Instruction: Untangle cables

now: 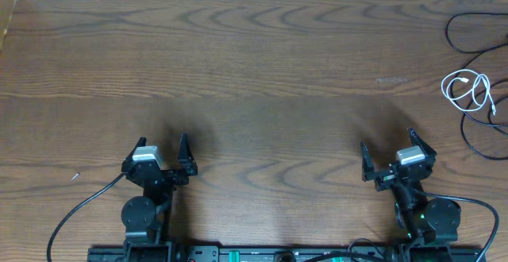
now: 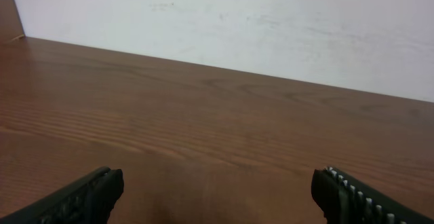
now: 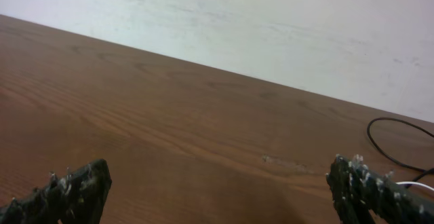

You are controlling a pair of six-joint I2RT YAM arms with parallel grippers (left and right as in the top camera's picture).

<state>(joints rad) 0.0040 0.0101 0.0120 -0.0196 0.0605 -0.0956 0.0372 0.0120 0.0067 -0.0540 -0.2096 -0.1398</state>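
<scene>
The two cables lie together at the table's far right edge in the overhead view. The white cable (image 1: 463, 84) is coiled in small loops, and the black cable (image 1: 449, 28) runs in wide loops around it, partly out of frame. In the right wrist view a black cable loop (image 3: 380, 149) and a bit of white cable (image 3: 419, 183) show at the right, beyond one finger. My right gripper (image 1: 390, 149) (image 3: 217, 190) is open, well short of the cables. Far to the left, my left gripper (image 1: 162, 149) (image 2: 217, 193) is open over bare wood.
The wooden table (image 1: 254, 71) ends at a white wall (image 2: 271, 20) along the back. A tiny pale speck (image 1: 76, 176) lies near the front left. Thick black arm wires (image 1: 79, 210) trail off both arm bases at the front edge.
</scene>
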